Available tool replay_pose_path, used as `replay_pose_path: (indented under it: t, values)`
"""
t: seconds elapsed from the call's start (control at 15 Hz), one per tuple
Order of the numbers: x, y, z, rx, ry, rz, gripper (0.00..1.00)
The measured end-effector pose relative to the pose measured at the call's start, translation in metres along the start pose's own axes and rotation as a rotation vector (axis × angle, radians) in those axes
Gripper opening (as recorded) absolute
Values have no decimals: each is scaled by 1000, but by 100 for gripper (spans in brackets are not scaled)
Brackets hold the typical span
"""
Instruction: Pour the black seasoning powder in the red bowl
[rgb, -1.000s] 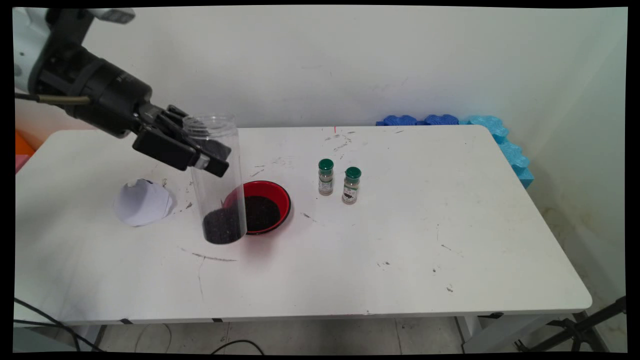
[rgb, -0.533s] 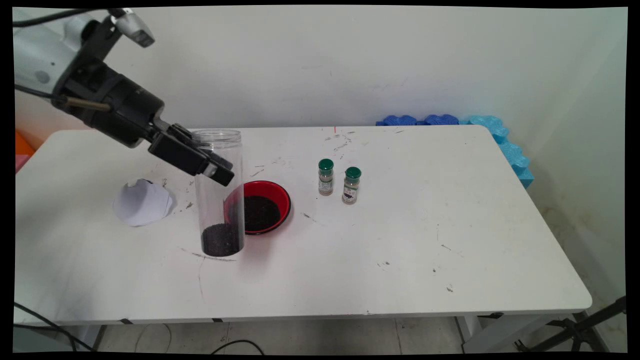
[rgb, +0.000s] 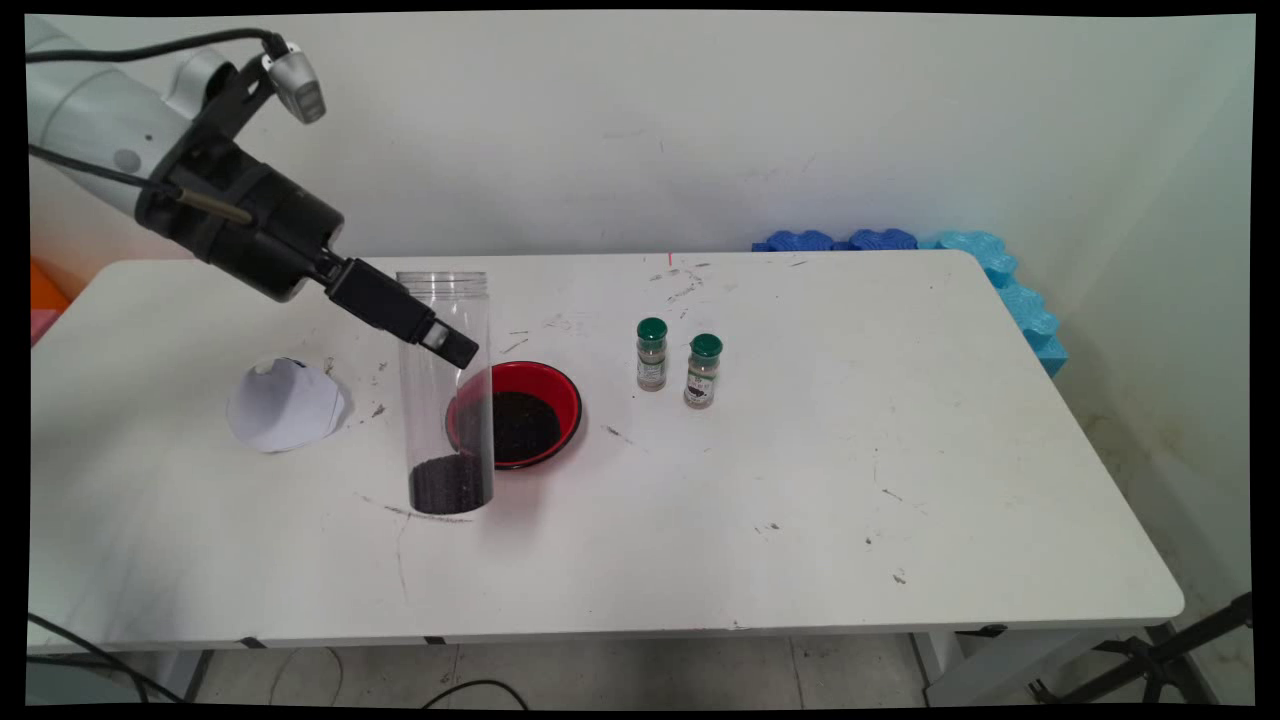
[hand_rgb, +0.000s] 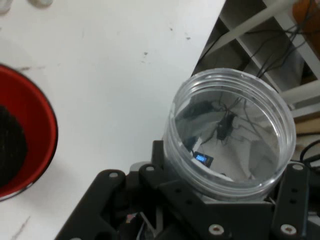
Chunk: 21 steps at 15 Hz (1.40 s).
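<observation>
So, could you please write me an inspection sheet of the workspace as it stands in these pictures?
Surface: white table, scuffed, with dark specks.
Things: clear jar held above the table, open-topped, dark granules at its bottom; red bowl of dark granules right behind it.
Clutter: white paper piece left of the jar; two green-capped bottles standing right of the bowl.
Gripper: gripper around the jar's upper part.
Cables: black cable along the arm; more on the floor.
Surroundings: wall behind; blue foam pieces at the table's far right corner.
</observation>
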Motion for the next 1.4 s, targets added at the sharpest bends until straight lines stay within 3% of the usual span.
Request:
replay_pose_path:
  t: [0.47,1.4]
  values:
    - [-6,-18,1,13,0,-208,0]
    - [-10,-47,7,-39,51,-740,0]
